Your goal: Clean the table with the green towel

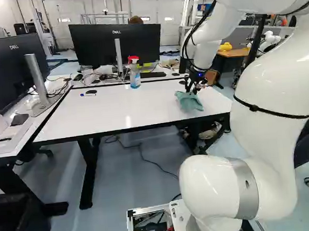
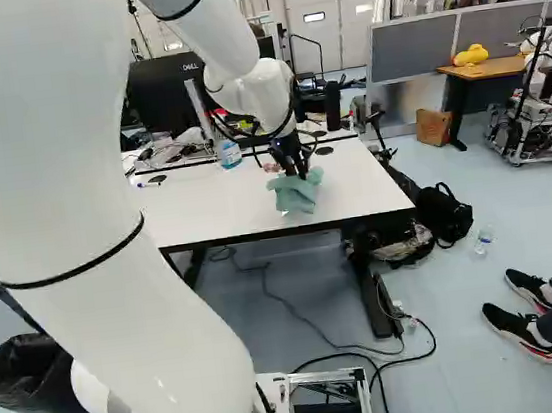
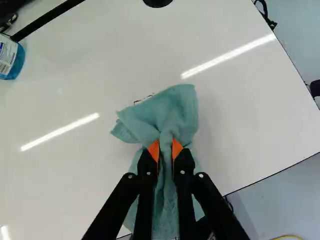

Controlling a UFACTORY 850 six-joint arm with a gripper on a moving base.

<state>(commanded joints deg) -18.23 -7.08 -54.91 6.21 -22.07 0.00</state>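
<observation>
Green towel (image 3: 172, 112), on white table (image 1: 126, 104)
Likely light, limp; best held mid-bunch, where the near-closed gripper (image 3: 165, 145) pinches it

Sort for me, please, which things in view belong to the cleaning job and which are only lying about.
For the job:
- black gripper with orange pads
- green cloth towel, held in it
- white rectangular table

Lying about:
- clear spray bottle with blue liquid (possibly useful, but not named)
- wide black monitor
- black waste bin
- black soft bag
</observation>
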